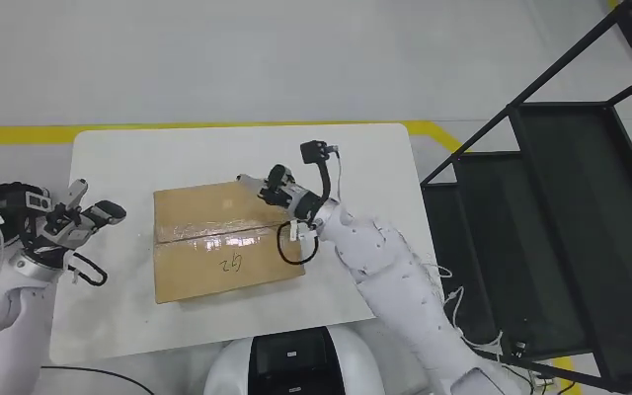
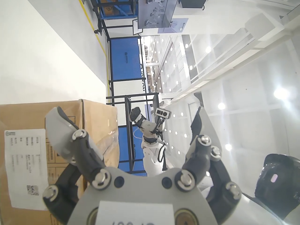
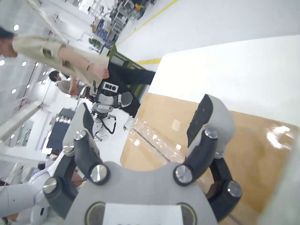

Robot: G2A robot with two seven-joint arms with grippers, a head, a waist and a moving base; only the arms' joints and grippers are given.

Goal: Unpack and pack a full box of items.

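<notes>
A closed cardboard box [image 1: 222, 242], taped along its middle seam, lies in the centre of the white table [image 1: 346, 158]. My right gripper [image 1: 265, 184] hovers open over the box's far right part, nothing between its fingers. In the right wrist view the right gripper [image 3: 145, 115] stands above the box top [image 3: 246, 146] and its shiny tape seam [image 3: 152, 141]. My left gripper [image 1: 94, 200] is open at the table's left edge, apart from the box. In the left wrist view the left gripper [image 2: 126, 118] faces the box's labelled side [image 2: 93, 118].
A black metal stair frame [image 1: 533, 197] stands off the table's right side. Yellow floor tape [image 1: 434, 128] runs behind the table. Bare table surface surrounds the box on all sides.
</notes>
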